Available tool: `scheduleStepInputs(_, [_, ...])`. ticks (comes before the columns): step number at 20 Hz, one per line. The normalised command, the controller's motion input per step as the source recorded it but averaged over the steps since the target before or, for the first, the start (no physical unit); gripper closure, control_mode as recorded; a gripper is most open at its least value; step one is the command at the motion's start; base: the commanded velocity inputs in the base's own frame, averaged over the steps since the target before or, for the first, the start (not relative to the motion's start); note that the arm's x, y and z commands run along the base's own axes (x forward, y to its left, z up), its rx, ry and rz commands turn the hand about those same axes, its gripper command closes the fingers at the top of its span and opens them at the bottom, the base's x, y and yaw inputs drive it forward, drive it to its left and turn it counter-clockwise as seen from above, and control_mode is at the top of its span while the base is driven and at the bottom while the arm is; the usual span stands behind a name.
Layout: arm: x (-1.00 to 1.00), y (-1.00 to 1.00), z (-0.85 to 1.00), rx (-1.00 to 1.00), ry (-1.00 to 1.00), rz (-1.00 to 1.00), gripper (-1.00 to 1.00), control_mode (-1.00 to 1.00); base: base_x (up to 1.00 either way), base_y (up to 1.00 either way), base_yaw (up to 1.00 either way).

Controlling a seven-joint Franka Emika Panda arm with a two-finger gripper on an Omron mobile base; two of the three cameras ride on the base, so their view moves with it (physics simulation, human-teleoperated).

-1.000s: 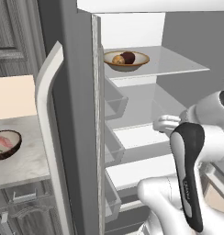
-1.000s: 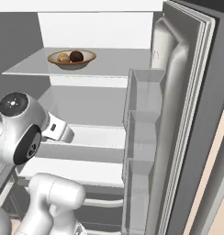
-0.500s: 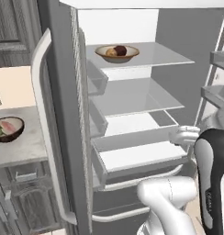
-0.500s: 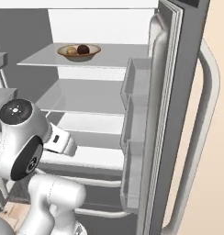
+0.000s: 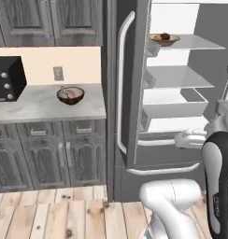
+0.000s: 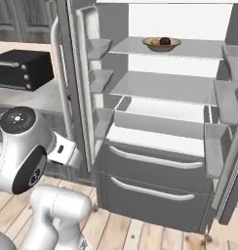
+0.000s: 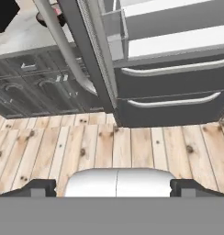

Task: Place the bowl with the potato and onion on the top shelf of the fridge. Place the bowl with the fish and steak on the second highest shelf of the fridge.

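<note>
The tan bowl (image 5: 164,39) sits on the fridge's top shelf (image 6: 199,49); the dark brown bowl (image 5: 70,94) waits near the counter's (image 5: 36,108) back edge, so the gripper (image 7: 114,187) hangs spread, empty.

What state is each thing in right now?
Fridge: doors open, drawers shut.
Tan bowl: on the top shelf, potato and onion inside.
Brown bowl: on the counter, not yet moved.
End effector: open, empty, over the floor.
</note>
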Motion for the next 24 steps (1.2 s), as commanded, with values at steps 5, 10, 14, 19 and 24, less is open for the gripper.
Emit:
scheduleStepInputs(5, [0.0,0.0,0.0,0.0,0.0,0.0,-1.0,1.0,-0.12,1.0,0.09])
scheduleStepInputs(10, [0.0,0.0,0.0,0.0,0.0,0.0,-1.0,1.0,0.75,1.0,-0.01])
scheduleStepInputs(14, [0.0,0.0,0.0,0.0,0.0,0.0,-1.0,1.0,1.0,1.0,-0.12])
scheduleStepInputs(19, [0.0,0.0,0.0,0.0,0.0,0.0,-1.0,1.0,1.0,0.91,-0.08])
scheduleStepInputs(24, [0.0,0.0,0.0,0.0,0.0,0.0,-1.0,1.0,1.0,0.04,-0.1])
